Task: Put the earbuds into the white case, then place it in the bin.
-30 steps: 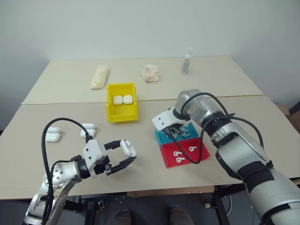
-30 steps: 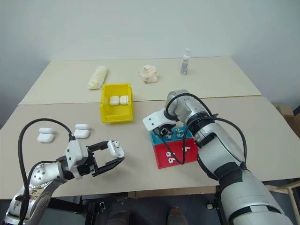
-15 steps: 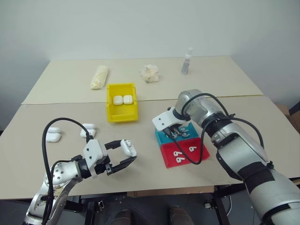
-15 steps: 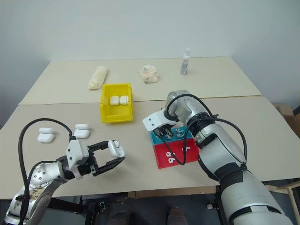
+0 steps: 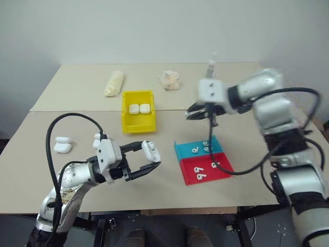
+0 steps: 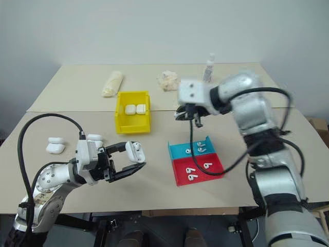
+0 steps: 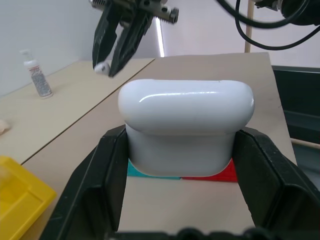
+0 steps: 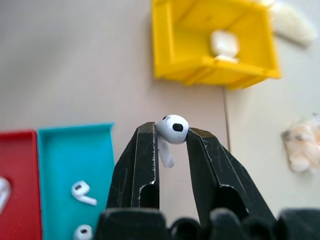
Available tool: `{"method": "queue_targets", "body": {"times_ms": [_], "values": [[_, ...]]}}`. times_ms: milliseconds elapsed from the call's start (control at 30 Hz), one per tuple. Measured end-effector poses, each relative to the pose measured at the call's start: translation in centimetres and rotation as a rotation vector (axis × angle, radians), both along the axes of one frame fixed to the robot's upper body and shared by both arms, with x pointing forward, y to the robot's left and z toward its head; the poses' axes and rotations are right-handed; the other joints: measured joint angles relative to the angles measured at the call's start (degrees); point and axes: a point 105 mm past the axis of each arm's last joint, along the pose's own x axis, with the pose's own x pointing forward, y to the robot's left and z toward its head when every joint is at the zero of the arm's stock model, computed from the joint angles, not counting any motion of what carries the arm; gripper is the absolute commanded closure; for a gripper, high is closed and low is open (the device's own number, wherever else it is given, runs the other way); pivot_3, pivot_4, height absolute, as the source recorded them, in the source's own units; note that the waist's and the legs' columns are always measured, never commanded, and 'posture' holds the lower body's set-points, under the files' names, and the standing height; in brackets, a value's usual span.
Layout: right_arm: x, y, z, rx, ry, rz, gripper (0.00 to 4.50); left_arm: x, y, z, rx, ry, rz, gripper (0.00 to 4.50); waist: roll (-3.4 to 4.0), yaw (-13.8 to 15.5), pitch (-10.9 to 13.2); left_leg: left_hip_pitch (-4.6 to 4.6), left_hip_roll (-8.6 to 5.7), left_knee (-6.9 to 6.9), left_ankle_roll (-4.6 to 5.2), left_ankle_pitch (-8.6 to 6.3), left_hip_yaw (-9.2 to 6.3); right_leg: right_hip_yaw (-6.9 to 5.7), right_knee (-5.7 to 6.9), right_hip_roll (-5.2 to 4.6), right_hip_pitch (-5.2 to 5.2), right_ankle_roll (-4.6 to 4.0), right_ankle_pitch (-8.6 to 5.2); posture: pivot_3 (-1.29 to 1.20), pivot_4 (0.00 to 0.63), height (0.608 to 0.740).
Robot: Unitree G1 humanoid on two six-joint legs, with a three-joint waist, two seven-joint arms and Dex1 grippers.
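The right gripper (image 8: 169, 140), above the table's middle, pinches one earbud (image 8: 171, 131) by its head: tiny, light, glossy, likely to slip or twist. The left gripper (image 7: 182, 165), above the near edge, clamps the case (image 7: 185, 125) by its sides: rigid, smooth, lid up.

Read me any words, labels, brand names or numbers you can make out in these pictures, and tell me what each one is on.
No text can be read.
Bottle: it has a label, too small and blurred to read.
White case in the left gripper: plain, no marking.
Yellow bin, teal tray, red tray: no print.
Earbud in the right gripper: no print.
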Motion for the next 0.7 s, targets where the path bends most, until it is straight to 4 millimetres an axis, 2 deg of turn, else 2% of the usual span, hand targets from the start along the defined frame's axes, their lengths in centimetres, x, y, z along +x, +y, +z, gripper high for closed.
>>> {"method": "queue_targets", "body": {"times_ms": [133, 200, 333, 433, 533, 700], "values": [[-3.9, -0.7, 2.3, 0.285, 0.063, -0.013, 3.83, 0.2, -1.5, 1.4, -0.033, -0.032, -0.081, 1.7, -0.02, -0.16, -0.02, 0.09, -0.01, 0.04, 0.02, -0.01, 0.02, 0.06, 0.01, 0.0, 0.06, -0.01, 0.0, 0.0, 0.15, 0.74], [-5.2, -0.9, 3.1, 0.424, 0.089, -0.01, 3.83, 0.4, -2.0, 1.7, -0.042, -0.033, -0.099, 1.7, -0.03, -0.25, -0.02, 0.11, -0.01, 0.03, 0.03, -0.01, 0.01, 0.07, 0.0, 0.03, 0.08, 0.0, 0.0, 0.0, 0.15, 0.74], [-8.5, -0.2, 4.3, 0.693, 0.151, 0.086, 3.83, 0.7, -3.8, 2.5, -0.055, -0.023, -0.153, 1.7, -0.04, -0.12, -0.03, 0.07, -0.03, 0.06, 0.03, 0.0, -0.03, 0.07, 0.07, 0.03, 0.08, 0.02, 0.02, 0.0, 0.15, 0.74], [-10.3, -0.2, 4.5, 0.76, 0.164, 0.126, 3.83, 1.0, -4.8, 3.5, -0.08, -0.037, -0.165, 1.7, -0.04, -0.01, -0.03, 0.05, -0.06, 0.06, 0.04, -0.01, -0.07, 0.03, 0.04, 0.02, 0.12, 0.04, 0.03, 0.0, 0.15, 0.74], [-11.2, 0.2, 4.1, 0.801, 0.204, 0.169, 3.83, 0.9, -5.4, 4.7, -0.105, -0.06, -0.185, 1.7, -0.04, -0.03, -0.03, 0.06, -0.07, 0.06, 0.04, 0.0, -0.07, 0.03, 0.04, 0.02, 0.13, 0.04, 0.03, 0.0, 0.15, 0.74], [-12.0, 0.4, 2.2, 0.794, 0.278, 0.165, 3.83, 0.7, -5.9, 5.2, -0.129, -0.068, -0.205, 1.7, -0.04, -0.15, -0.03, 0.06, -0.07, 0.07, 0.05, 0.0, -0.05, 0.06, 0.02, 0.02, 0.12, 0.04, 0.03, 0.0, 0.15, 0.74]]}}
